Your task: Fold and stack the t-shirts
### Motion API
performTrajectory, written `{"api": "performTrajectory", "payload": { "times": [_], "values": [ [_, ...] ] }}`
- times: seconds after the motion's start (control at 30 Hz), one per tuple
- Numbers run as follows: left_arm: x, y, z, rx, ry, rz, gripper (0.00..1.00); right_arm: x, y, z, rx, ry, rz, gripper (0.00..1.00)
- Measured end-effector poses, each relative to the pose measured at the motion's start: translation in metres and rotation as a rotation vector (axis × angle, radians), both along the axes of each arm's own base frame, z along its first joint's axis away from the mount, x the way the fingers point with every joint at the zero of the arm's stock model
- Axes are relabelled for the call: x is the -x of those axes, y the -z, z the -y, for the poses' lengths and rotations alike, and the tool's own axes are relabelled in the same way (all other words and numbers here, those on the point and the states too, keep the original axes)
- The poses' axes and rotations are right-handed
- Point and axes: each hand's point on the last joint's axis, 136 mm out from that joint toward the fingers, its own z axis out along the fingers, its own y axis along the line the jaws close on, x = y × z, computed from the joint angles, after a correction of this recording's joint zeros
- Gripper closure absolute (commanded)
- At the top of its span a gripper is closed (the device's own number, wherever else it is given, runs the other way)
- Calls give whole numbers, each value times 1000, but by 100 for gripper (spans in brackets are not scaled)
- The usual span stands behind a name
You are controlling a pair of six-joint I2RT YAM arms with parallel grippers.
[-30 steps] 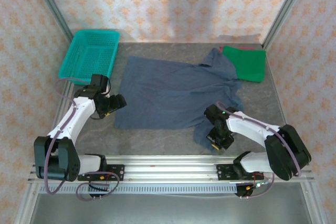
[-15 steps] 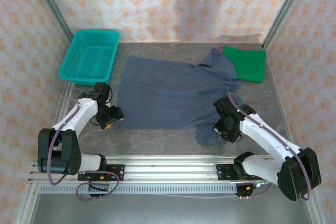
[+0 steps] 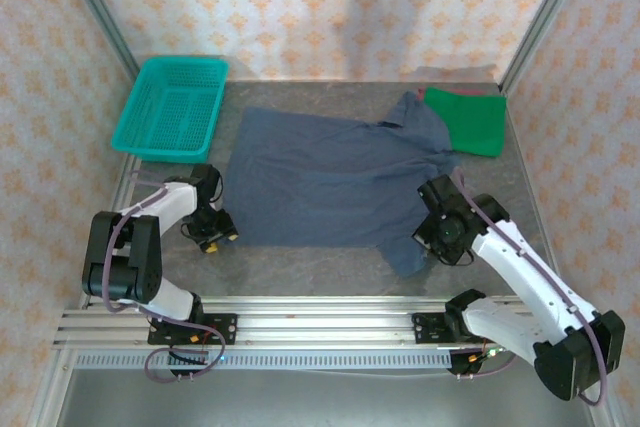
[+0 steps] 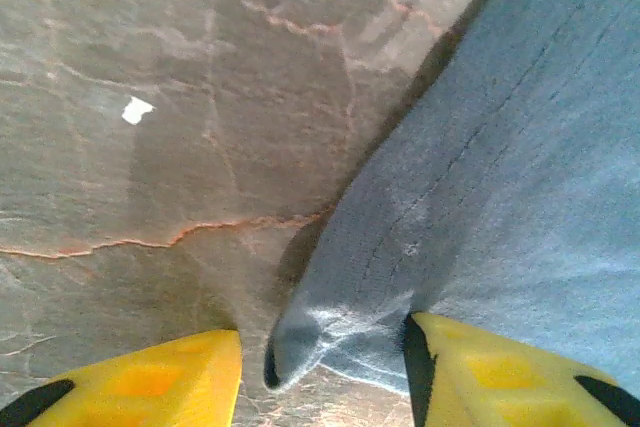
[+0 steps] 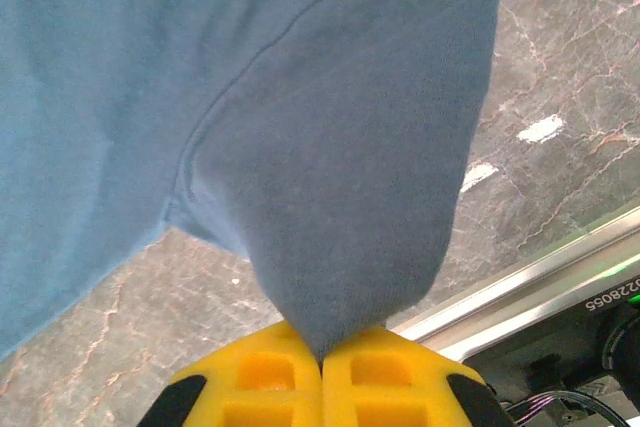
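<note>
T-shirt (image 3: 320,182), slate-blue, plain, pinched in right end effector (image 5: 322,355)

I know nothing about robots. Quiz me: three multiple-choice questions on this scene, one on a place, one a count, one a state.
1. Where on the grey marbled table does the bright green cloth t-shirt lie? A) far right corner B) near left corner C) middle
2. How many t-shirts are on the table? A) one B) two C) four
3. What is the right end effector doing? A) open over bare table B) shut on the dark slate-blue cloth t-shirt C) shut on the green t-shirt
Answers: 1 A, top view shows it there; 2 B, one green, one slate-blue; 3 B, its wrist view shows it pinched on blue cloth.
</note>
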Motion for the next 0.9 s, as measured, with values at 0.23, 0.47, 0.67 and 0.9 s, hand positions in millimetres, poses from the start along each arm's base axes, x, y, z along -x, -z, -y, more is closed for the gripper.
{"api": "performTrajectory", "payload": {
  "times": [0.23, 0.47, 0.67, 0.9],
  "values": [
    [-1, -2, -6, -33, -5, -19, 100, 10, -22, 8, 23, -19, -2, 100],
    [-14, -32, -19, -70, -35, 142, 100, 38, -47, 30, 66, -4, 2, 100],
    [-3, -71, -19, -65, -70, 255, 100, 58, -53, 38, 71, 13, -29, 100],
    [12, -81, -18, -55, -94, 256, 100, 55, -61, 34, 59, -2, -35, 100]
  ]
}}
